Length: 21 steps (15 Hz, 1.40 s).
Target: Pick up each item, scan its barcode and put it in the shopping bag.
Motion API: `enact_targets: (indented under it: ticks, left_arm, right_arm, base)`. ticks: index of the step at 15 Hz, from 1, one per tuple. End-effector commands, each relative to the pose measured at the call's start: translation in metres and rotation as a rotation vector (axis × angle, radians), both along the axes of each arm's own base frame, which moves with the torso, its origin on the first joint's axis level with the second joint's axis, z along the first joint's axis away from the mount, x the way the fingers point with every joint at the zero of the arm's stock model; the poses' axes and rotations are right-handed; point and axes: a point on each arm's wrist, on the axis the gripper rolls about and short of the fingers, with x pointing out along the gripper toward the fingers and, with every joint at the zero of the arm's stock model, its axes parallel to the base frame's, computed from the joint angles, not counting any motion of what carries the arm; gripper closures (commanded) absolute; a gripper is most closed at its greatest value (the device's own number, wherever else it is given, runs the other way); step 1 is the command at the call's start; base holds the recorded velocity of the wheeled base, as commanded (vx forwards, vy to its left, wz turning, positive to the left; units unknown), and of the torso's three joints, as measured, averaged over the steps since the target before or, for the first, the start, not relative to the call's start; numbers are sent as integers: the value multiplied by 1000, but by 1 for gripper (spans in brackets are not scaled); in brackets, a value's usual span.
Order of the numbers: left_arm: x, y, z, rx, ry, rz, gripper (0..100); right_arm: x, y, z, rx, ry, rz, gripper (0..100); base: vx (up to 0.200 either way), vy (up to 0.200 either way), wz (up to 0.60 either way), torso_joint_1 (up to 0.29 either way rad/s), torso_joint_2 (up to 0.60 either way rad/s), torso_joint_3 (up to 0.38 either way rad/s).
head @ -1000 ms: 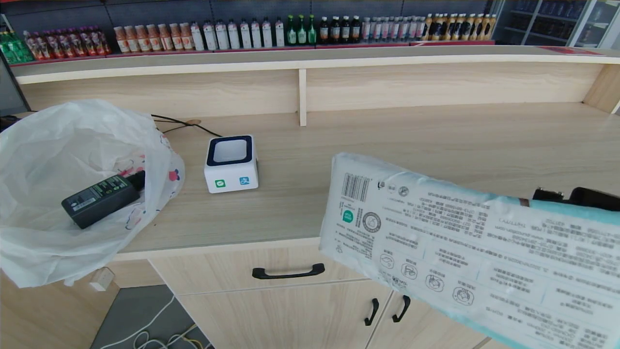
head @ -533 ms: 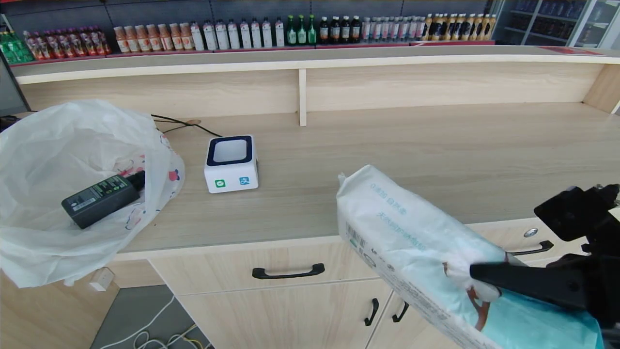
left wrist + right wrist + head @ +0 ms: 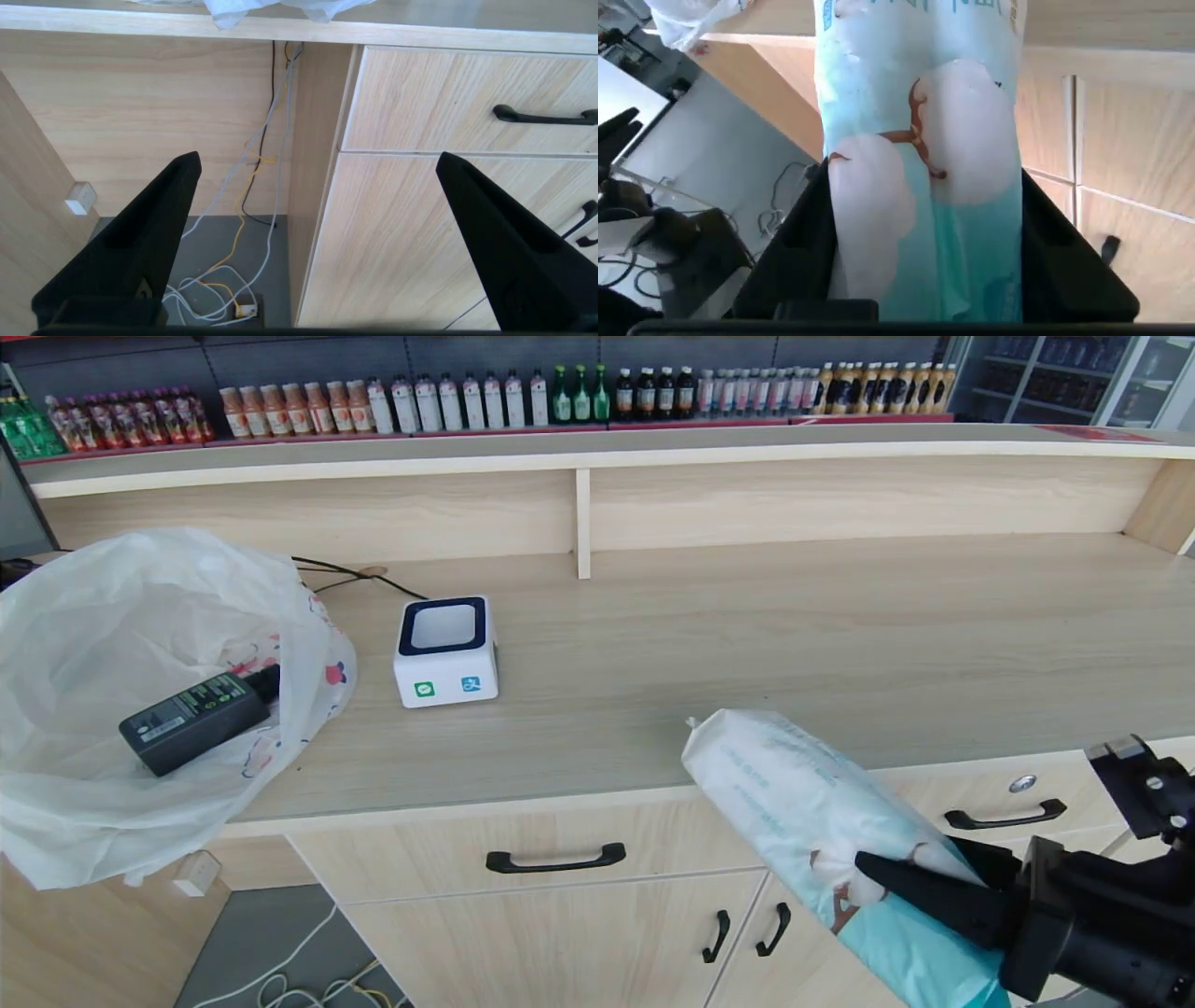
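**Head view, lower right of the frame:** the right gripper has its fingers clamped on a pale, soft pack with a turquoise end. The pack is held off the counter and tilted. Its sealed white end points toward the upper left and overlaps the counter's front edge. The rest of the pack lies in front of the drawer fronts.

**Right wrist view:** the same pack sits between the two black fingers, one pressed against each long side.

**Head view, left of centre:** the scanner, a white box with a dark-rimmed window facing up, stands on the counter well apart from the pack.

**Head view, far left:** the shopping bag is translucent white plastic with its mouth open, slumped over the counter's front edge. Inside it lies a black block-shaped item bearing a label.

**Left wrist view:** the left gripper, with its fingers wide apart and holding nothing, faces the cabinet front below the counter. Cables lie on the floor beneath.

**Head view, top of the frame:** a shelf of bottles runs behind the counter.
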Motion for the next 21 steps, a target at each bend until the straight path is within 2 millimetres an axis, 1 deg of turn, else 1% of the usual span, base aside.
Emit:
enact_targets:
  ticks: [1,2,3,4,5,7,9,11,13,14,15,16,17,18,21]
  left_arm:
    - [0,0,0,0,0,0,0]
    - [0,0,0,3,0,-2,0]
    - [0,0,0,3,0,-2,0]
    - [0,0,0,3,1,-2,0]
    - [0,0,0,0,0,-2,0]
    - [0,0,0,0,0,0,0]
    - [0,0,0,0,0,0,0]
    - [0,0,0,-2,0,0,0]
    - [0,0,0,-2,0,-2,0]
    - [0,0,0,-2,0,-2,0]
    - [0,0,0,0,0,0,0]
    - [0,0,0,-2,0,0,0]
    - [0,0,0,-3,0,0,0]
    - [0,0,0,-3,0,0,0]
    - [0,0,0,-3,0,0,0]
  right_arm:
    - [6,1,21,-31,-136,-91,100]
    - [7,1,28,-46,-181,-146,100]
    - [11,3,42,-78,-258,-281,100]
    - [10,6,55,-58,-304,-351,100]
    - [6,8,68,-35,-352,-383,100]
    - [-3,3,78,-88,-431,-449,100]
    - [-2,-1,94,-131,-512,-537,100]
    - [-1,0,102,-143,-546,-545,100]
    - [8,4,99,-118,-531,-547,100]
    - [16,8,97,-93,-538,-549,100]
    - [25,12,91,-71,-554,-553,100]
    - [32,16,80,-72,-563,-547,100]
    - [35,21,75,-88,-598,-503,100]
    - [36,25,74,-100,-622,-452,100]
    - [40,27,72,-104,-619,-439,100]
  base:
    - [0,0,0,0,0,0]
    - [0,0,0,0,0,0]
    - [0,0,0,0,0,0]
    - [0,0,0,0,0,0]
    - [0,0,0,0,0,0]
    - [0,0,0,0,0,0]
    - [0,0,0,0,0,0]
    - [0,0,0,0,0,0]
    - [0,0,0,0,0,0]
    - [0,0,0,0,0,0]
    - [0,0,0,0,0,0]
    - [0,0,0,0,0,0]
    - [0,0,0,0,0,0]
    - [0,0,0,0,0,0]
    - [0,0,0,0,0,0]
